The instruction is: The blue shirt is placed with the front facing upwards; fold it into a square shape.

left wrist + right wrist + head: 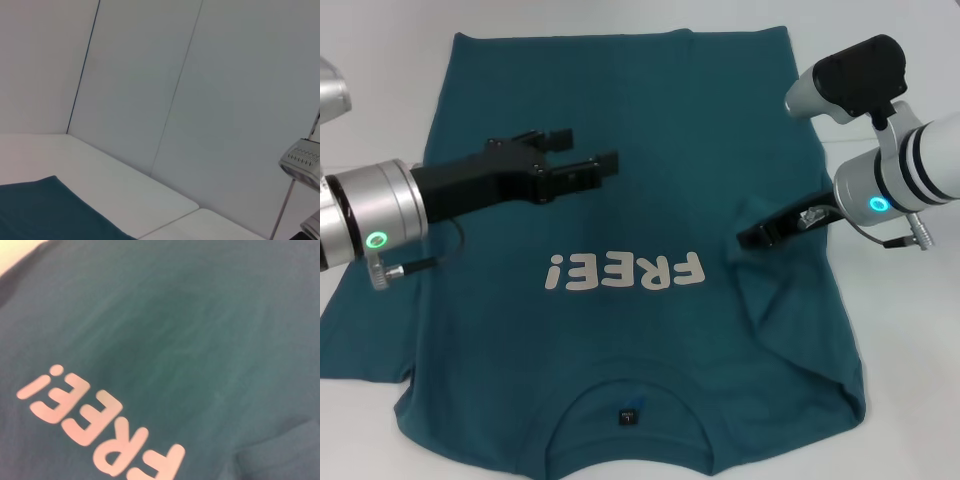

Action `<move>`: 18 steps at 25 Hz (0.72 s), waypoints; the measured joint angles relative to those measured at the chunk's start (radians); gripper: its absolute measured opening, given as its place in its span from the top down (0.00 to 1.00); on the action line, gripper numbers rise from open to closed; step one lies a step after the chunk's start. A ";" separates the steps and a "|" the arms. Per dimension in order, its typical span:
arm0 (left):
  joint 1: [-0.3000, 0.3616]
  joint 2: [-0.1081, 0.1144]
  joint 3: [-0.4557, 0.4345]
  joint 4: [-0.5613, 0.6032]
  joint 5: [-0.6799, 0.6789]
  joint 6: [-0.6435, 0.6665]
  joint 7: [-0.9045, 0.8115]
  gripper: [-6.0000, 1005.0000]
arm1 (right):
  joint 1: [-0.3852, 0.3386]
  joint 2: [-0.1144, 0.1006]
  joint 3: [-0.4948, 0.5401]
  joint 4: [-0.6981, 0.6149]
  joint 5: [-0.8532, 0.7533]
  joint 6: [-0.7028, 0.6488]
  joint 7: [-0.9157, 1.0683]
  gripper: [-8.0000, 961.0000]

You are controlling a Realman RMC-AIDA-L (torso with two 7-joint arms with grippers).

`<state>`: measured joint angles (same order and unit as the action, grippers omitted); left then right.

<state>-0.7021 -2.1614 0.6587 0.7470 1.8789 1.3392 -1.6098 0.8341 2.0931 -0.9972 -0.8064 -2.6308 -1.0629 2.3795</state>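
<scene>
You are looking at the blue shirt [620, 150] lying front-up on the white table [900, 380], collar [630, 395] at 6 o'clock toward the robot, hem at 12. The "FREE!" lettering [623, 271] is sitting mid-chest. The right sleeve appears to be lying folded inward over the body at about 4 o'clock; the left sleeve is lying out flat at 8.

The left gripper [582, 155] is hovering above the shirt around 11 o'clock of the lettering, fingers apart, nothing between them. The right gripper [760, 236] is sitting low at 3 o'clock of the lettering, beside the folded sleeve; you cannot tell whether it is pinching cloth.

Risks from here, as judgement: the folded sleeve is bunching, so dragging may be spreading wrinkles across the chest; uneven lifts by the two arms would be skewing the fold line.
</scene>
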 joint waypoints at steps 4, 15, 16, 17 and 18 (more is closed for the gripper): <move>0.002 -0.001 0.000 0.000 -0.003 0.000 0.002 0.13 | -0.001 -0.003 -0.001 0.000 0.047 0.000 -0.003 0.67; 0.006 -0.002 -0.001 -0.001 -0.015 -0.001 0.002 0.13 | -0.038 -0.013 0.011 -0.058 0.061 0.047 -0.020 0.50; 0.006 -0.002 -0.001 -0.001 -0.015 -0.003 0.002 0.13 | -0.048 -0.014 0.013 -0.065 0.063 0.068 -0.027 0.48; 0.006 -0.002 -0.001 -0.001 -0.015 -0.005 0.002 0.13 | -0.055 -0.015 0.014 -0.070 0.065 0.089 -0.031 0.46; 0.006 -0.002 -0.001 -0.002 -0.015 -0.008 0.002 0.13 | -0.064 -0.016 0.015 -0.075 0.068 0.113 -0.036 0.44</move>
<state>-0.6957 -2.1629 0.6580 0.7454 1.8637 1.3315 -1.6076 0.7697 2.0776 -0.9827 -0.8812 -2.5626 -0.9501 2.3437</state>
